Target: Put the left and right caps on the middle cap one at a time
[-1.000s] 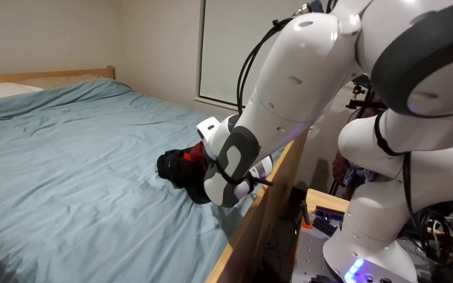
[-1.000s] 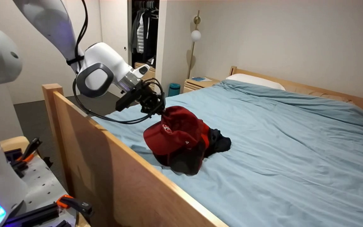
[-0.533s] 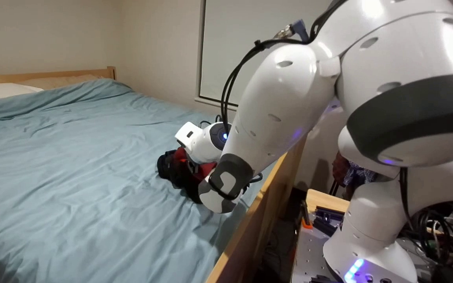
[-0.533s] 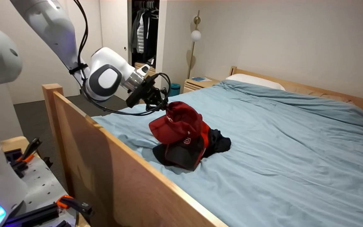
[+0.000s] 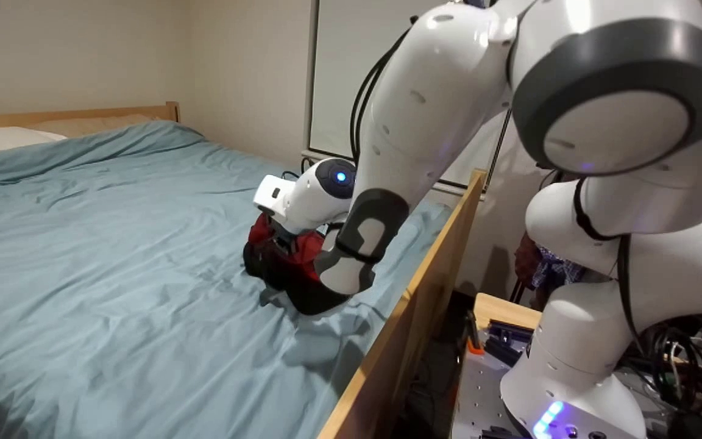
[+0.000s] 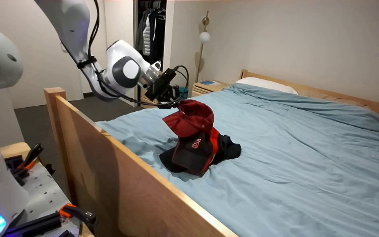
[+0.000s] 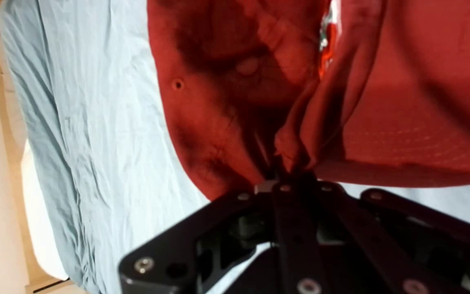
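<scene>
My gripper [image 7: 290, 175] is shut on the red cap [image 7: 206, 134], pinching folded red cloth near its front. In an exterior view the gripper [image 6: 176, 104] holds the red cap [image 6: 191, 123] tilted, its opening showing. It overlaps the top of a black cap with a red-and-white S logo, red side and dark brim [image 6: 191, 161]; I cannot tell if they touch. A plain black brim [image 6: 167, 161] sticks out under that cap, and black crumpled cloth [image 6: 231, 148] lies behind it. Which dark cap is the middle one, I cannot tell. In an exterior view the arm hides part of the caps [image 5: 311, 296].
The caps lie on blue bedding [image 6: 291, 158], near the bed's wooden footboard [image 6: 137, 168], which stands between them and the robot's base. It also shows in an exterior view [image 5: 406, 305]. Clamps [image 6: 77, 212] sit on the base table. A nightstand [image 6: 209, 87] stands beyond the bed.
My gripper has carried the red cap up and farther over the bed, away from the footboard. The S logo and more of the dark cap below now show. The dark caps stay about in place.
</scene>
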`<state>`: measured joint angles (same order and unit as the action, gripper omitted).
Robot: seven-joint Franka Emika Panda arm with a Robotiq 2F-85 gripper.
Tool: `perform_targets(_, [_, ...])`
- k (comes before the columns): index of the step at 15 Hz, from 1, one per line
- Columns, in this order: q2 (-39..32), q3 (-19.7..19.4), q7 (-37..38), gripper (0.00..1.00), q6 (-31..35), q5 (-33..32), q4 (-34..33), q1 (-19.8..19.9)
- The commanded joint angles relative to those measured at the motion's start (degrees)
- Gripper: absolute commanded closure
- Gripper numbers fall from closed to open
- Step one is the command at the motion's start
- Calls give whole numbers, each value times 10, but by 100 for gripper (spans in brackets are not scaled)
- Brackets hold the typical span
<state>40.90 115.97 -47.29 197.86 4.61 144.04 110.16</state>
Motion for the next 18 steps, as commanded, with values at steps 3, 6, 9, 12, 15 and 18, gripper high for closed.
perform_targets(3, [-142, 46, -69, 97, 0, -191, 11, 170])
perform_targets(6, [-155, 71, -92, 97, 0, -267, 10, 250])
perform_targets(9, [-170, 149, -108, 97, 2, -344, -4, 342])
perform_targets(12, [-158, 234, -75, 63, 1, -390, -4, 432])
perform_targets(15, [-165, 227, -14, 44, 1, -419, 31, 415])
perform_targets(18, [-179, 206, 81, 26, -1, -418, 54, 399])
